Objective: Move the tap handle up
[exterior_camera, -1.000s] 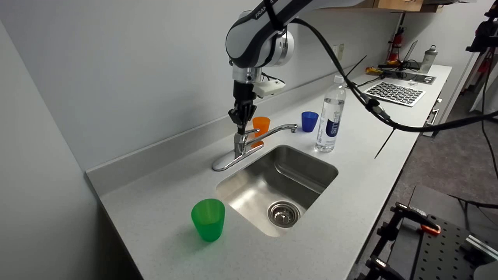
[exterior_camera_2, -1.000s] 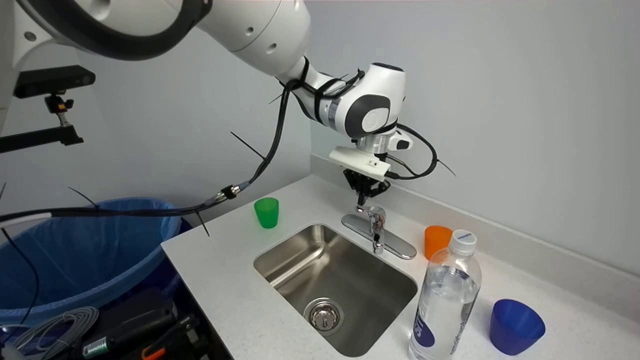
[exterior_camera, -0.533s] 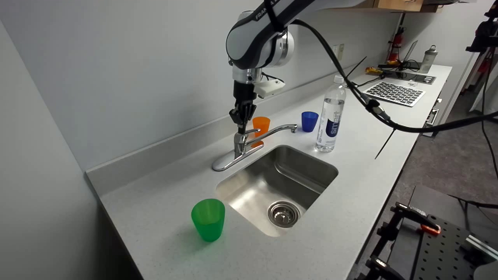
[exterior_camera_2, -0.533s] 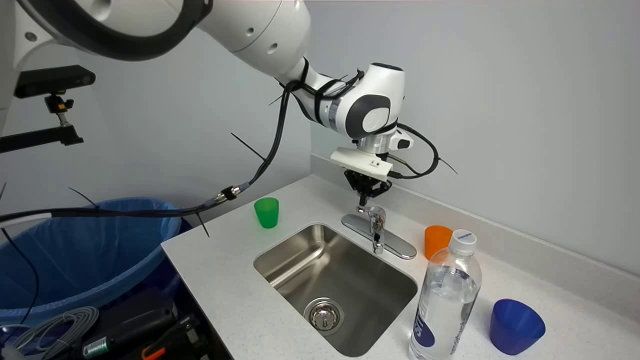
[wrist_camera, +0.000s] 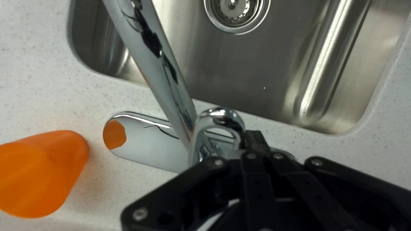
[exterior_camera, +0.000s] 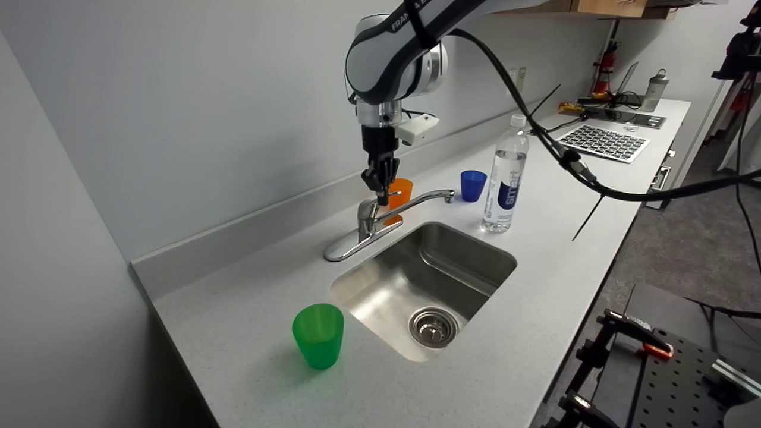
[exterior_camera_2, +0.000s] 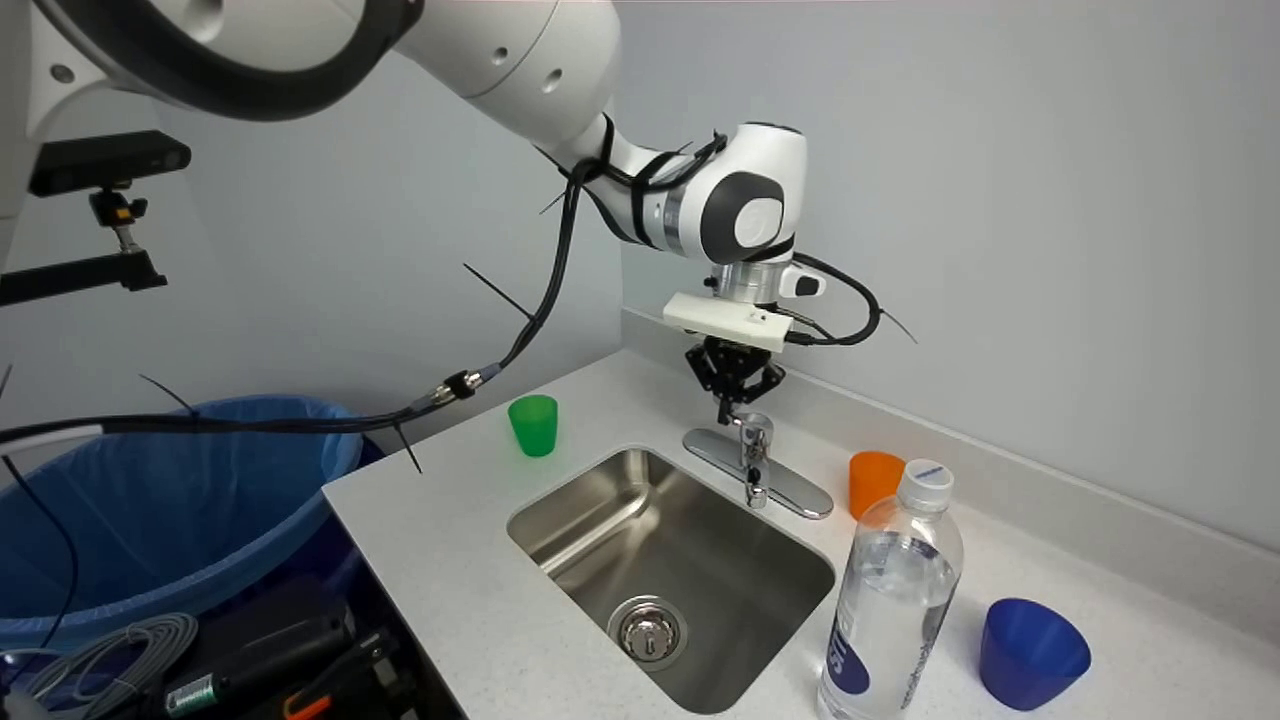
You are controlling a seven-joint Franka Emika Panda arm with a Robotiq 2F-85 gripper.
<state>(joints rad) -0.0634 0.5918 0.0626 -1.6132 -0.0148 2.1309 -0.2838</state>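
Jaws: pressed together, empty, beside the tap handle (wrist_camera: 219, 117) — contact unclear to me. Tap handle: chrome loop atop the faucet body (exterior_camera: 363, 227); likely slick, stiff — I'd lift beneath its rounded tip.

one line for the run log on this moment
task: move tap handle up | gripper: shut, beside tap handle | contact: unclear | spout: over sink | orange cup: near faucet base

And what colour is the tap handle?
Shiny silver; the tap handle shows best in the wrist view.
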